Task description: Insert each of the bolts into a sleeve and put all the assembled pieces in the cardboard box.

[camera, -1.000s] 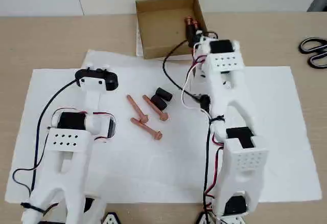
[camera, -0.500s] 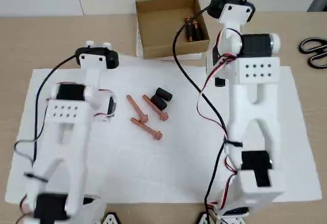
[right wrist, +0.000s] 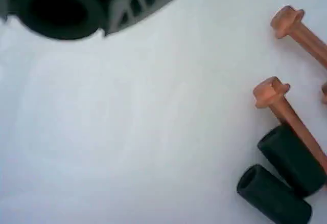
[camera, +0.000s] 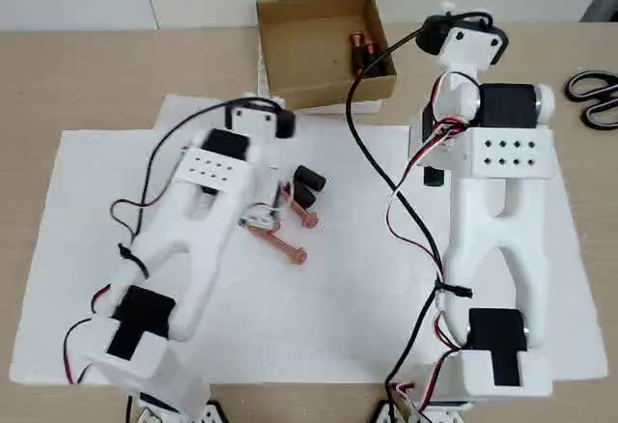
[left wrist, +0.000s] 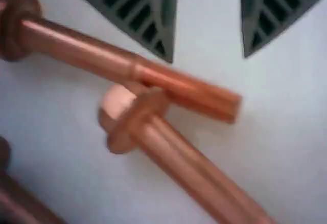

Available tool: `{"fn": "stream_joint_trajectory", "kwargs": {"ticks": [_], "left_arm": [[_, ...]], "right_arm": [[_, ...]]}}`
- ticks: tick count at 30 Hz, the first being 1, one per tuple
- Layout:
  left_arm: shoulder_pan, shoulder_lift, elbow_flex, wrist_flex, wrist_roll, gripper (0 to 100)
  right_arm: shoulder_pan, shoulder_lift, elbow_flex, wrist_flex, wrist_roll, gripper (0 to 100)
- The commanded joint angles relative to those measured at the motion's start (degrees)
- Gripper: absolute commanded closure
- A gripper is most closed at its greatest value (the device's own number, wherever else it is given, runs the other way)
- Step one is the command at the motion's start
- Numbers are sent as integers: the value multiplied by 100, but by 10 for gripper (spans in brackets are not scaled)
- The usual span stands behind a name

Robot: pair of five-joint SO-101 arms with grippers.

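As the left wrist view shows close up, left gripper (left wrist: 207,35) stands wide above two crossed bolts (left wrist: 153,78); right gripper (camera: 433,157): state cannot be told. Sleeves (right wrist: 273,196) beside bolts on sheet (camera: 338,326); cardboard box (camera: 328,90) at surface (camera: 97,75) far edge.

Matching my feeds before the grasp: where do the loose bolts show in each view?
High view: loose bolts on the white paper, beside the black sleeves, partly under the left arm.
Left wrist view: two touching, before the open left hand.
Right wrist view: two bolt heads near the sleeves.
Shared landmark: white paper.
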Motion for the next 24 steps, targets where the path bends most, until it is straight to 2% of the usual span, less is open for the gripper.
{"fn": "stream_joint_trajectory", "kwargs": {"ticks": [1, 9, 17, 21, 24], "left_arm": [[264, -44, -233, 132, 642, 916], [290, -35, -233, 316, 2347, 915], [404, -44, -286, 642, 2488, 914], [404, 0, -356, 642, 3666, 914], [440, 0, -365, 633, 4273, 913]], "right_arm": [[57, -338, -26, 92, 26, 995], [57, -321, -26, 92, 26, 995], [48, -312, -26, 84, 26, 995], [31, -303, -26, 84, 26, 995], [31, -303, -26, 84, 26, 995]]}}
